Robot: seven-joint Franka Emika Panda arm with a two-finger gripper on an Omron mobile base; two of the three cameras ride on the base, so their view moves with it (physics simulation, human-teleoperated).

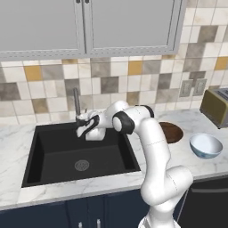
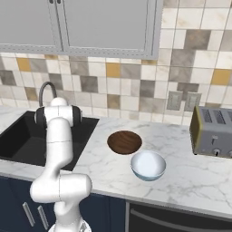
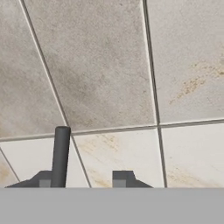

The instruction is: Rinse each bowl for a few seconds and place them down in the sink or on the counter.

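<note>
Marble tabletop (image 2: 190, 181) has both bowls (image 2: 148, 165) dry; our pincer (image 1: 81, 121) at faucet (image 1: 76, 101), grip state unclear, so rinsing's not started imo.

Both bowls (image 2: 124, 142) on counter (image 2: 190, 176), right of sink (image 1: 67, 156).

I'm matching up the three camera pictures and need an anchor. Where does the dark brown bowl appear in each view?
Left base view: the dark brown bowl sits right of centre on the counter, partly behind the arm.
Right base view: it lies at centre, just behind the white bowl.
Hand view: wall tiles and a thin grey rod; no bowl.
Shared landmark: the tan toaster, right of both bowls.
</note>
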